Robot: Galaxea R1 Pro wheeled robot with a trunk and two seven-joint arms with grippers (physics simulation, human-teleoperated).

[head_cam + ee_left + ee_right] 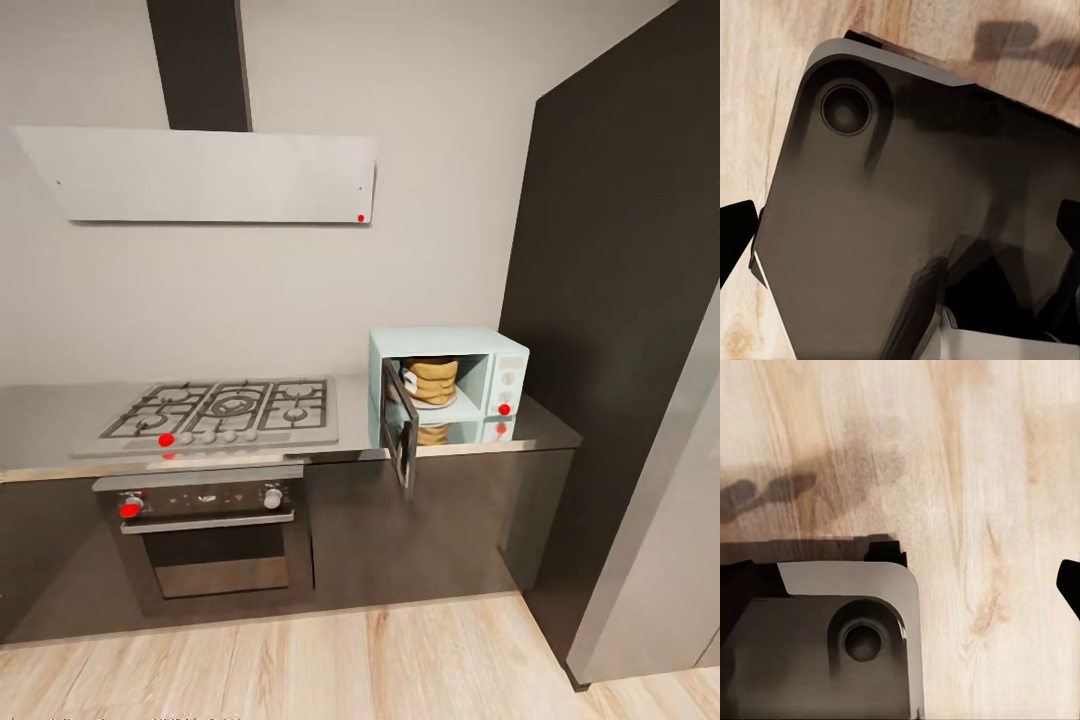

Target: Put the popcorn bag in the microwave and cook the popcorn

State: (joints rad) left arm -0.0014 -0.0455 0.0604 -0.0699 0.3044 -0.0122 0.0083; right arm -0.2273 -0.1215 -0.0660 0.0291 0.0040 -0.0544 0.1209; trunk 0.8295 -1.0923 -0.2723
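The small pale mint-blue microwave [448, 385] with a white two-knob panel stands on the right end of the long glossy grey steel table [340, 425], close to the tall dark cabinet [610, 330] at the right. Its dark glass door [399, 424] hangs open toward the near side. Inside the cavity sits the small tan-brown sack-shaped popcorn bag [432, 380], resting on a pale plate, and its reflection shows in the table's sheen below. To the left on the same table lies the ridged steel gas hob [225, 410], with the steel oven [205, 535] under it and the flat white hood [205, 175] on the grey wall above. Pale wooden floor [300, 665] spans the near side.

In the left wrist view a dark fingertip [733, 238] of the left tool sits at each picture edge above the robot's grey base plate [855, 247]; the tool is spread wide and holds nothing. In the right wrist view one dark fingertip [1069, 585] shows over the wooden floor [982, 510]; whether the right tool is open or closed cannot be told.
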